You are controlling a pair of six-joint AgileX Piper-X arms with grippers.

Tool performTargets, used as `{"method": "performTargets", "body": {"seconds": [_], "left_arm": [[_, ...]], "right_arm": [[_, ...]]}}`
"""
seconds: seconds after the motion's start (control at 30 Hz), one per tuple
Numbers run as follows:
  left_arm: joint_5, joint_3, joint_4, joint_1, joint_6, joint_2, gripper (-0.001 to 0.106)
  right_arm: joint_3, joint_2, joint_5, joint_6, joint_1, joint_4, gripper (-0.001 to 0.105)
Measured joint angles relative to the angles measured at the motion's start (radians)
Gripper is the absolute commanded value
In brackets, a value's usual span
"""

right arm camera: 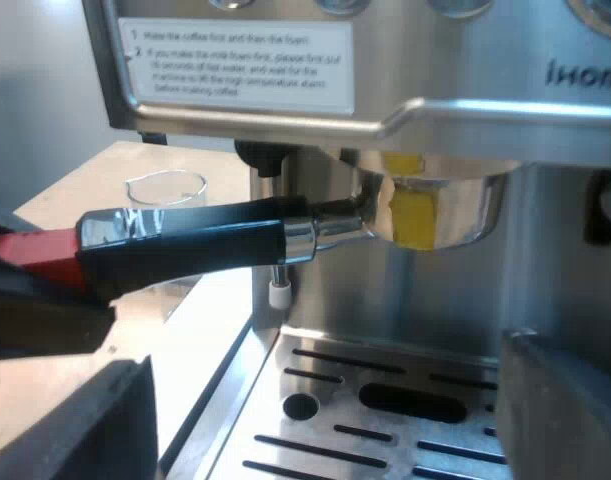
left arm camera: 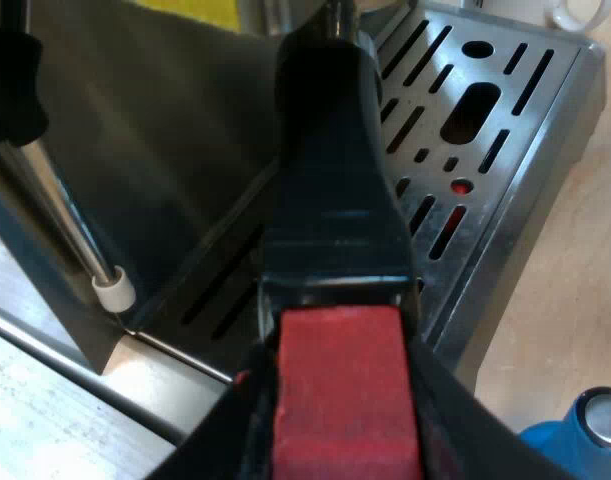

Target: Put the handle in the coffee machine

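The left pincer [left arm camera: 340, 435] was closed on the holder [left arm camera: 335, 200] – its black fingers [left arm camera: 220, 445] pressed on either side of the handle's red end, with the dark part of the handle running away from them over the drip tray [left arm camera: 505, 200]. From the right wrist view the holder's metal head [right arm camera: 455, 210], which bore a yellow patch, sat up under the brew head at the front of the espresso machine [right arm camera: 465, 70], touching it; whether it was turned fully home could not be told. The handle stuck out sideways from the machine, roughly level, and its red end reached into the left pincer.

The right pincer [right arm camera: 325, 375] hung before the machine's front, above the drip tray's slots, its fingers spread wide apart and holding nothing. A steam wand [left arm camera: 75, 230] with a white tip came down beside the tray. A measuring glass [right arm camera: 165, 190] stood upright on the table [left arm camera: 575, 300] beyond the handle, clear of it. A blue tamper [left arm camera: 575, 440] stood on the table near the tray's corner – apart from it – and a white mug [left arm camera: 575, 12] showed past the tray's far end
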Motion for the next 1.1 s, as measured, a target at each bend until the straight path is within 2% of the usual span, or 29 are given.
{"method": "performTargets", "body": {"seconds": [0.17,1.1], "left_arm": [[0.006,0.003,-0.031,0.000,0.000,0.003,0.000],[0.005,0.010,-0.106,0.000,0.000,0.011,0.000]], "right_arm": [[0.000,0.031,0.036,-0.001,0.000,-0.056,0.071],[0.000,0.031,0.038,-0.001,0.000,-0.063,0.071]]}}
